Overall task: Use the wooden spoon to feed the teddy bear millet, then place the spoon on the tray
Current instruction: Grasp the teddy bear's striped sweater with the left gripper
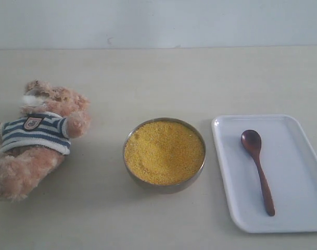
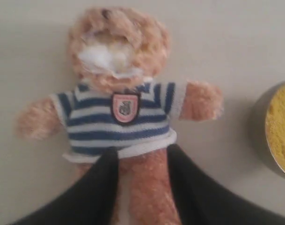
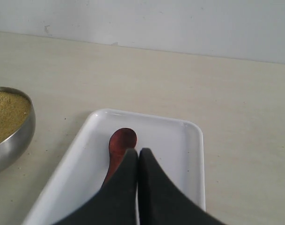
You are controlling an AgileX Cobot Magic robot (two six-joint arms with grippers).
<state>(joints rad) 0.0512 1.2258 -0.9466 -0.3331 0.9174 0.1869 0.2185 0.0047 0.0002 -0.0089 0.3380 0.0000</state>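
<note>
The dark reddish-brown wooden spoon (image 1: 257, 169) lies flat in the white tray (image 1: 299, 219), to the right of the yellow millet (image 1: 163, 152). The right gripper (image 3: 138, 151) is closed on nothing. The left gripper (image 2: 142, 149) is partly open, with the teddy bear (image 2: 119, 108) seen between its fingers.

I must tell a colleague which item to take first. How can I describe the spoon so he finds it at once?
In the exterior view, find the white rectangular tray on the right, beside the metal bowl of yellow millet. The wooden spoon lies alone in it, oval bowl toward the far edge. It is the only dark reddish-brown, slim thing there.
</note>
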